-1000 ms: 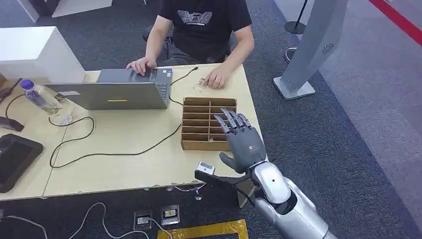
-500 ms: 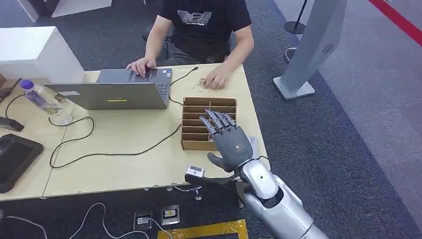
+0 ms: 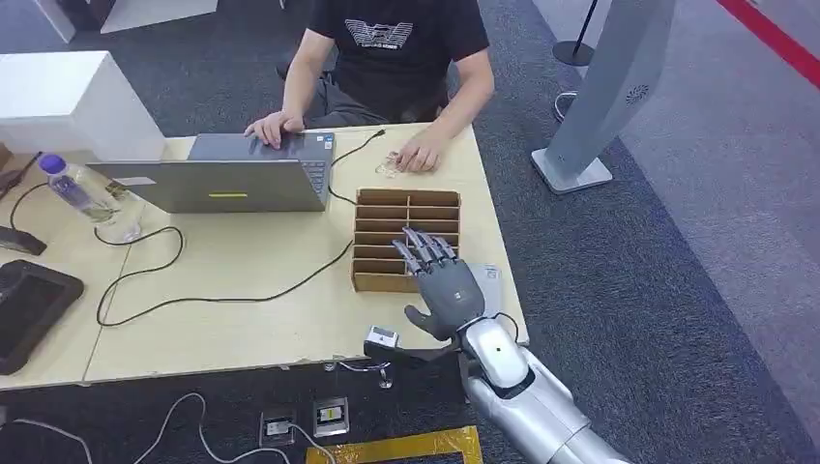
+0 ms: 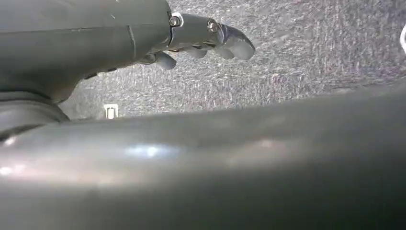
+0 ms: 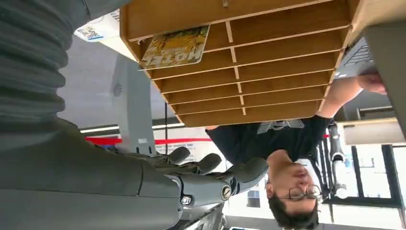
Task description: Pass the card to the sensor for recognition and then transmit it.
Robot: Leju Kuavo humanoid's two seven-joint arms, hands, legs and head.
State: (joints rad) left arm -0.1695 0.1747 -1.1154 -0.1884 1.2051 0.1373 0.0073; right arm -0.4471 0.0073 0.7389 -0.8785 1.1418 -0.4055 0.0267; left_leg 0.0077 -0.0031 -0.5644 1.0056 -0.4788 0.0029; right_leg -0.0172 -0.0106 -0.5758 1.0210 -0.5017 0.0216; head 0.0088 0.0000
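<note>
Right robot hand [image 3: 443,280] raised over the near right part of the worktop [image 3: 242,280], fingers spread and straight, nothing held, fingertips over the near edge of the slotted wooden box [image 3: 406,227]. Seen from the right wrist, yellow printed card [image 5: 176,47] lying in one of the box's end slots. Another pale card [image 3: 486,275] flat on the worktop just beside the hand, near the right edge. Left robot hand [image 4: 191,40] hanging above grey carpet, fingers loosely extended and holding nothing. Small grey camera unit [image 3: 381,338] mounted on the right arm, just beside the wrist. Across the worktop, seated person [image 3: 401,48] with one hand on an open laptop [image 3: 227,174], the other resting near the box's far end. Plastic bottle [image 3: 75,188] standing toward the left.
</note>
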